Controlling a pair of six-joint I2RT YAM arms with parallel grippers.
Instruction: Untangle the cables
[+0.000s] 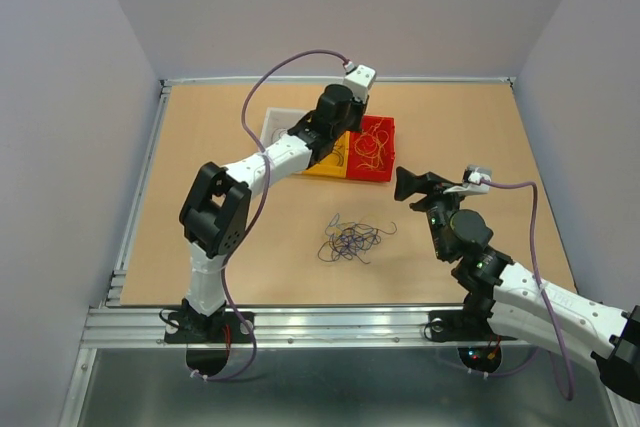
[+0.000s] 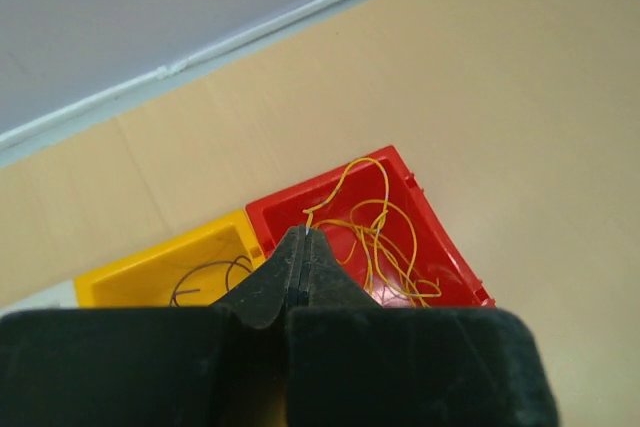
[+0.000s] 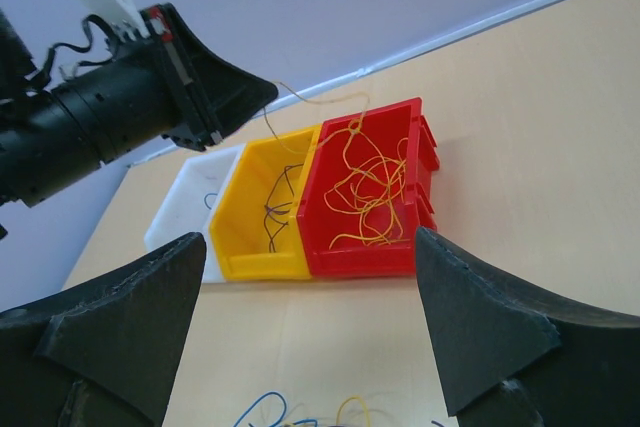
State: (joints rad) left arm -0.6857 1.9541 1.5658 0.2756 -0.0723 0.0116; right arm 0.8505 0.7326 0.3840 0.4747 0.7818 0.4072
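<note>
A tangle of thin blue, dark and yellow cables lies on the table between the arms; its top edge shows in the right wrist view. My left gripper is over the bins, shut on a yellow-orange wire that trails from its tip into the red bin. That bin holds several yellow-orange wires. The yellow bin holds dark wires. My right gripper is open and empty, raised right of the tangle and facing the bins.
A white bin with a blue wire stands left of the yellow one; the three stand in a row at the back of the table. Grey walls enclose the table. A metal rail runs along the near edge.
</note>
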